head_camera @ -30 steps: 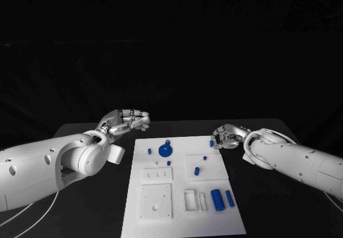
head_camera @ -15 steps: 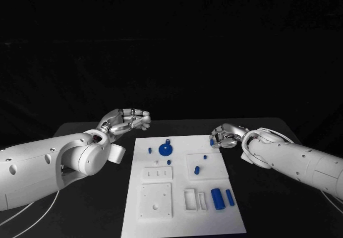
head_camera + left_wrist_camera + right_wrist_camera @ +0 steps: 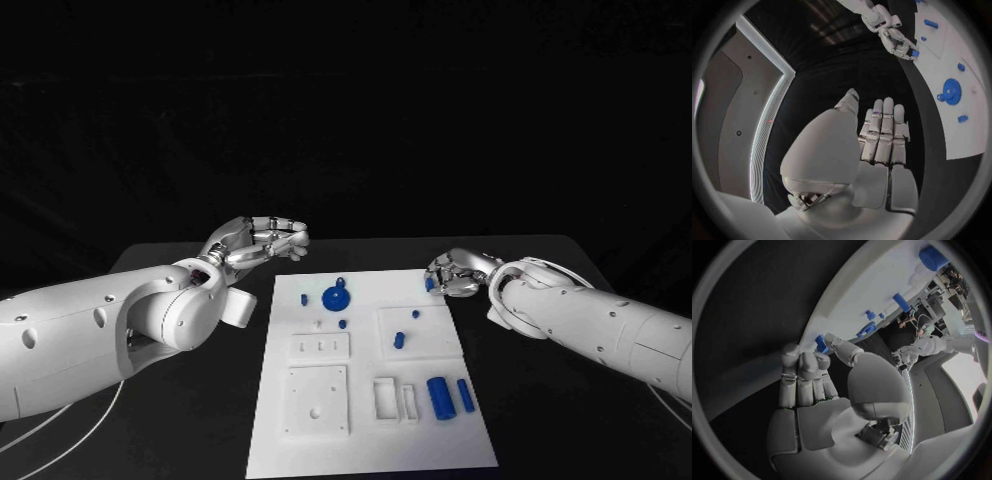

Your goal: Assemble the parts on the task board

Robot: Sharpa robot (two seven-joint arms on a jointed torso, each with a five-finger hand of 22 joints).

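Observation:
The white task board (image 3: 368,420) lies in the middle of the black table. On it are a blue gear (image 3: 336,296), small blue pegs (image 3: 398,341) and two blue cylinders (image 3: 440,396). My right hand (image 3: 459,272) sits at the board's far right corner. Its thumb and fingers are open around a small blue part (image 3: 821,344), which is also visible in the head view (image 3: 430,284) at the board's edge. My left hand (image 3: 267,240) hovers beyond the far left corner. Its fingers (image 3: 882,132) are bent, side by side, and hold nothing.
The board carries raised white blocks with holes (image 3: 317,400) and open slots (image 3: 389,400) at its near half. Bare black table (image 3: 577,420) runs along both long sides of the board. The left arm (image 3: 101,330) lies over the table's left part.
The left hand has edged slightly toward the board's far left corner. The right hand stays at the far right corner by the small blue part.

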